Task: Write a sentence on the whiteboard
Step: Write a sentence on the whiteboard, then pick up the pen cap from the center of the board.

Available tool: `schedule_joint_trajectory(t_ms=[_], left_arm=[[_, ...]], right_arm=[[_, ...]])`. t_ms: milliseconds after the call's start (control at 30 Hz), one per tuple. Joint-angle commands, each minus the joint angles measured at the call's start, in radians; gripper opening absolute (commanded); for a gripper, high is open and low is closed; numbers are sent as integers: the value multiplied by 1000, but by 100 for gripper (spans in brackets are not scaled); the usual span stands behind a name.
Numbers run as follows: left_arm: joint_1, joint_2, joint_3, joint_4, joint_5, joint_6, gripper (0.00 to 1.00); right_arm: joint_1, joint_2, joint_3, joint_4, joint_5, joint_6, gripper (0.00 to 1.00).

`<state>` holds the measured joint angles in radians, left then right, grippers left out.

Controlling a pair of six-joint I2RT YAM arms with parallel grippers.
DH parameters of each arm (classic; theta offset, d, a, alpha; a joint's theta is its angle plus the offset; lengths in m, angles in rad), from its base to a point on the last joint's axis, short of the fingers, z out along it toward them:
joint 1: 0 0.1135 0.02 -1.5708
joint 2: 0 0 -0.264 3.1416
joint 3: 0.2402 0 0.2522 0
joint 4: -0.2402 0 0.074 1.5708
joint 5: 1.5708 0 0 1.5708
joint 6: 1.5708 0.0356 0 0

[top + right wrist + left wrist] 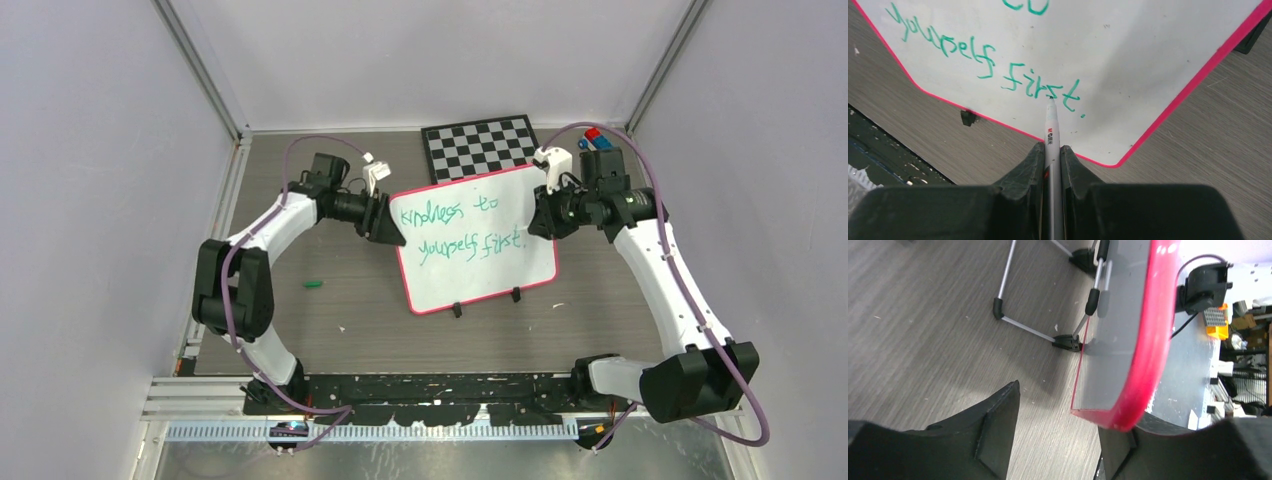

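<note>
The sentence (462,228) looks finished: two green lines reading "kindness to" and "yourself first", with a full stop after the last word. What seems left, by my judgement, is to lift the pen away and let go of the board. The whiteboard (490,278) stands in the middle of the table (330,335), just in front of the chequered board (478,146). It leans back on its stand, with its two black feet at the near edge. Its long axis runs left to right across the table, turned a little so that the right end sits farther from the arms. The written face points up and toward the arm bases, and the words read upright from there. The right gripper (1052,149) is clamped on a marker (1051,131) whose long axis runs straight out from the jaws toward the board. Its tip is at the end of "first"; I cannot tell whether it touches the surface or sits just off it. The left gripper (392,232) is at the board's left edge with its jaws apart. The pink frame lies between them, close against one finger, with a clear gap to the other, so it does not appear to be squeezing the board. A small green piece (314,284) lies on the table left of the board.
</note>
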<state>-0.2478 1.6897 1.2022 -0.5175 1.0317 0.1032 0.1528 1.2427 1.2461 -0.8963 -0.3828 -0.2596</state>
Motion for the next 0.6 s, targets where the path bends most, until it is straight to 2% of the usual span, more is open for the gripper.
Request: schedule_joint_trajectory(t_ms=[0, 133, 233, 400, 500, 567], left_arm=[[49, -91, 91, -62, -16, 3, 60], [157, -154, 126, -171, -31, 56, 68], [308, -201, 130, -295, -24, 161, 74], [537, -233, 139, -576, -95, 503, 76], [628, -244, 78, -609, -151, 642, 77], [642, -251, 25, -581, -215, 691, 77]], right_arm=[[-3, -39, 65, -13, -83, 41, 0], [-3, -44, 72, -6, -142, 75, 0], [-2, -46, 56, 22, -188, 118, 0], [-3, -50, 8, 63, -223, 152, 0], [-4, -54, -6, 76, -232, 159, 0], [-4, -56, -17, 85, -239, 167, 0]])
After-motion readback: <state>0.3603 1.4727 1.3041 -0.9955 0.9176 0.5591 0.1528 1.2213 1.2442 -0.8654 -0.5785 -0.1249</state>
